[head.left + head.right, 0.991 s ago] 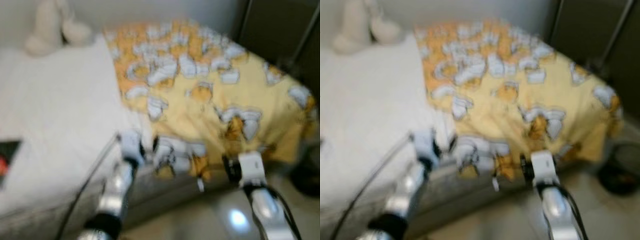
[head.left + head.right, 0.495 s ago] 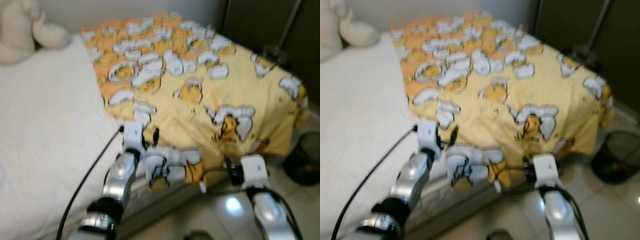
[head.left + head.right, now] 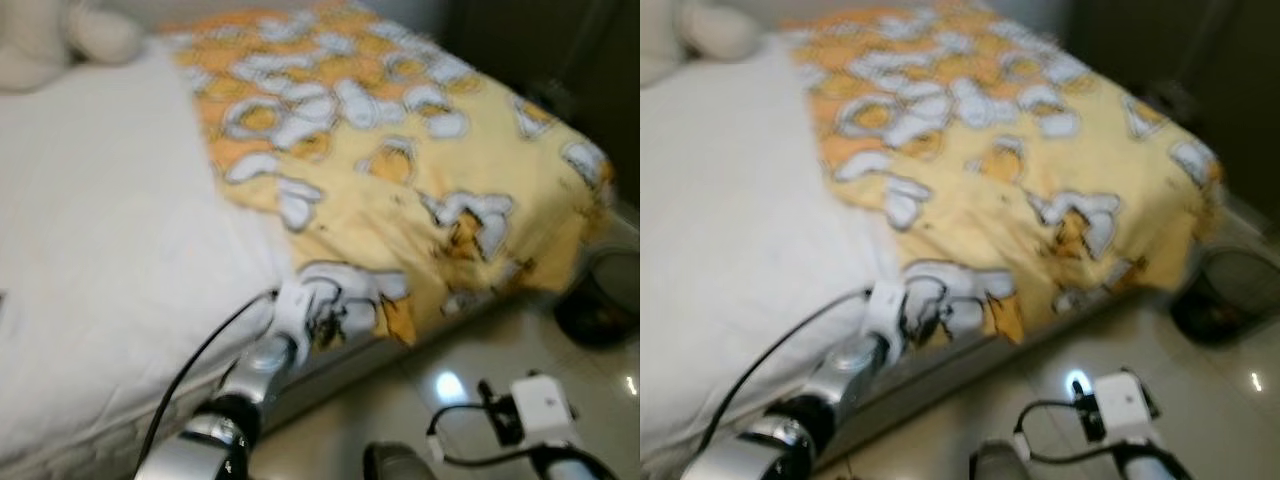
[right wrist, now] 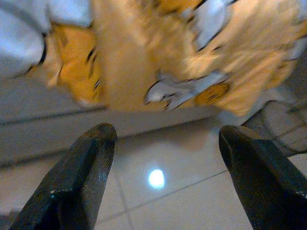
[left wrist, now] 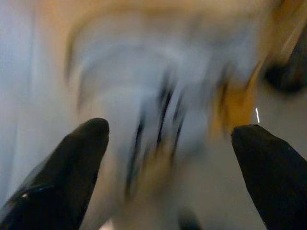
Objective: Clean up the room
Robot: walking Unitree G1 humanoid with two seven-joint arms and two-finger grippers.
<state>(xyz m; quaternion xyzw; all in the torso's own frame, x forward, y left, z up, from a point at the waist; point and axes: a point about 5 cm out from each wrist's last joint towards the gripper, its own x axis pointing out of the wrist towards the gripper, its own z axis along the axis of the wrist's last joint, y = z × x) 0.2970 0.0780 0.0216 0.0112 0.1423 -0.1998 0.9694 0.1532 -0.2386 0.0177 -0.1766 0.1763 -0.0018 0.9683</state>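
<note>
A yellow blanket (image 3: 400, 150) with cartoon prints covers the right part of a bed with a white sheet (image 3: 110, 230). One corner of the blanket (image 3: 345, 300) hangs over the bed's near edge. My left gripper (image 5: 168, 167) is at that corner, its black fingers (image 5: 72, 163) open, with the blurred cloth just ahead between them. My right gripper (image 4: 163, 177) is open over the tiled floor (image 4: 158, 191), a little back from the blanket's hanging edge (image 4: 182, 91). Its white wrist (image 3: 543, 402) is well above the floor.
A cream plush toy (image 3: 60, 40) lies at the head of the bed. A black bin (image 3: 600, 310) stands on the floor past the bed's right corner. Dark furniture (image 3: 560, 40) rises behind the bed. A dark rounded thing (image 3: 395, 465) sits at the bottom edge.
The camera has shifted. My right gripper has drawn back from the blanket's lower edge and now sits lower over the floor. The left gripper stays at the hanging corner.
</note>
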